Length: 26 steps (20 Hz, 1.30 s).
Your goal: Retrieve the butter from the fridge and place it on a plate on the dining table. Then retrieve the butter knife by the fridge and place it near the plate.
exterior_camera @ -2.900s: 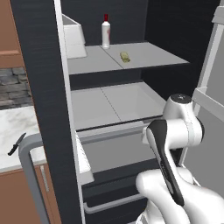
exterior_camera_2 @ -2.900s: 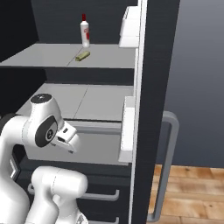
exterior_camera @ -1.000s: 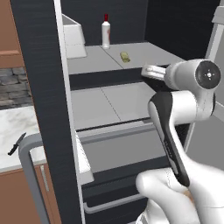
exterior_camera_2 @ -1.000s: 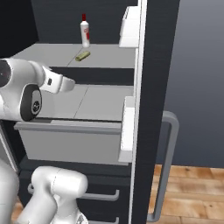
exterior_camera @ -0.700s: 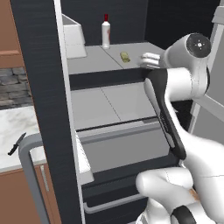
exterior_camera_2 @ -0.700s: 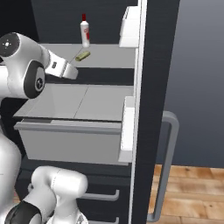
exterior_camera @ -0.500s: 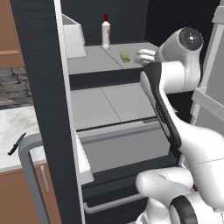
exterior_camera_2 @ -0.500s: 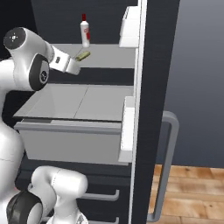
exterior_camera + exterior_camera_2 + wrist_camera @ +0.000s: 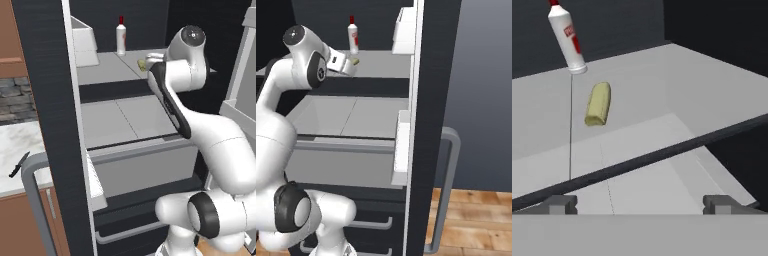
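The black fridge (image 9: pixel 47 100) stands open, with grey shelves and a drawer inside, beside a marble desk (image 9: pixel 15 155) at the left where the butter knife (image 9: pixel 19 164) lies near the edge. On the upper shelf (image 9: pixel 702 95) the butter (image 9: pixel 598 103) lies just in front of a white bottle (image 9: pixel 567 37) with a red cap. The gripper (image 9: pixel 639 202), jaws spread wide and empty, sits at that shelf's near edge, apart from the butter.
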{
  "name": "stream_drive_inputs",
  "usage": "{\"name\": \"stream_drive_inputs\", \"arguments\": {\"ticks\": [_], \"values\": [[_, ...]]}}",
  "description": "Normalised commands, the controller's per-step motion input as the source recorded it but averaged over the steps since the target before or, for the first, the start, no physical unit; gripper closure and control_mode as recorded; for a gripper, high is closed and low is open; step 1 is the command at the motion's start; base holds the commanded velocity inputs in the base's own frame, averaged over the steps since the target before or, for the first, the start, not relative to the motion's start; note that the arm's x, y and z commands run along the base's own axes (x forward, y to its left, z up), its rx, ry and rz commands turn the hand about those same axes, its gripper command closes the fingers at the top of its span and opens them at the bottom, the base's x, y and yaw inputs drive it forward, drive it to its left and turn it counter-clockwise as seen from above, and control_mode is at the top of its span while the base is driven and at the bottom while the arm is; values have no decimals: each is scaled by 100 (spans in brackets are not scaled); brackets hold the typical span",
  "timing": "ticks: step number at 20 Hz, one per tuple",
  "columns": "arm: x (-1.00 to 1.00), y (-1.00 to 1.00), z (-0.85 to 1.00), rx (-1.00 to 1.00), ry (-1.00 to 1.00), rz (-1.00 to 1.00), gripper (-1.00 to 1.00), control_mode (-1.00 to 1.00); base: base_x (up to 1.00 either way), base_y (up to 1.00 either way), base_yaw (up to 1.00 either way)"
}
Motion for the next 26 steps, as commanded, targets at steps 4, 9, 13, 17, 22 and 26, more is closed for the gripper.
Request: {"name": "stream_drive_inputs", "arguments": {"ticks": [4,9,13,17,22,26], "values": [[72,16,0,-1,4,0,-100,-100,0,0,0],[65,24,-2,0,0,0,-100,-100,0,0,0],[63,1,-3,0,0,5,-100,-100,0,0,0],[67,0,0,0,2,14,-100,-100,0,0,0],[59,0,0,-1,5,12,-100,-100,0,0,0],[26,0,0,-7,17,0,-100,-100,0,0,0]]}}
